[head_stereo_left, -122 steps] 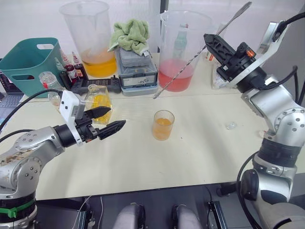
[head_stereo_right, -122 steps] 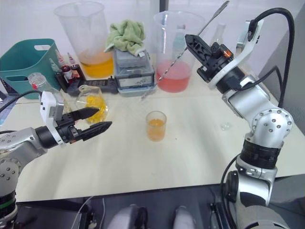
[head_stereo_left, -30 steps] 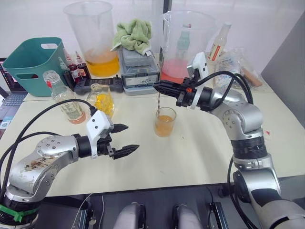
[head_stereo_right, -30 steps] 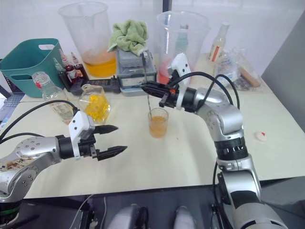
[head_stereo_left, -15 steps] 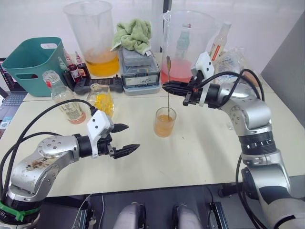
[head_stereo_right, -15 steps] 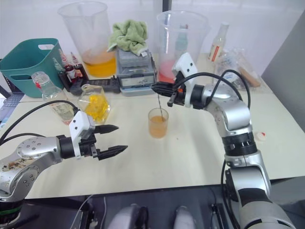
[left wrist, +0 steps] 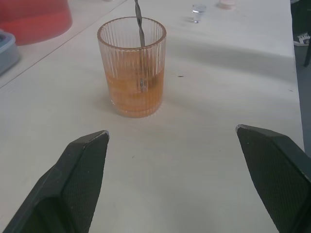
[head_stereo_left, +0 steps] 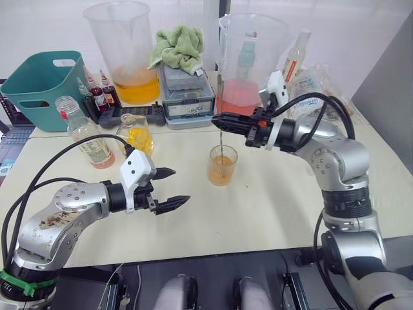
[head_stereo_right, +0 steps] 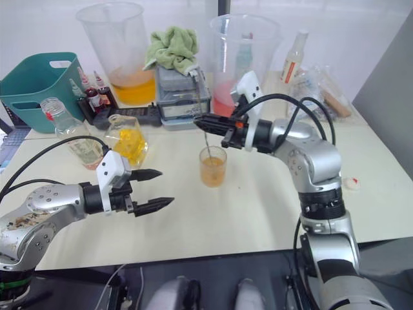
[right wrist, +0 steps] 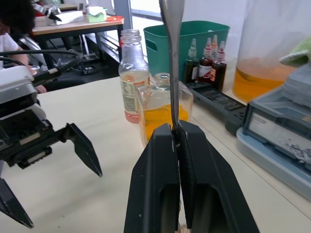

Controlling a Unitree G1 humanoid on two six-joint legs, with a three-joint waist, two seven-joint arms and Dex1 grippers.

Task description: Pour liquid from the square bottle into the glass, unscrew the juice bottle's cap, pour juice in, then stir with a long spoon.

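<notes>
Spoon [head_stereo_left: 221, 143] now dips into the orange drink in the glass [head_stereo_left: 222, 165] mid-table, pinched by the right gripper [head_stereo_left: 217, 121] after shifting slightly left, so stirring is underway; left gripper [head_stereo_left: 169, 188] waits wide open nearby

Our arms are brushed silver metal in rounded segments, ringed with small dark screws at the joints. Black cables loop loosely from forearm to wrist on both sides. Each wrist carries a white block housing. Left gripper [head_stereo_left: 165, 189] and right gripper [head_stereo_left: 218, 120]: two black tapered fingers each, pads cross-hatched. Scuffed brown marks and a green band on our left arm.
</notes>
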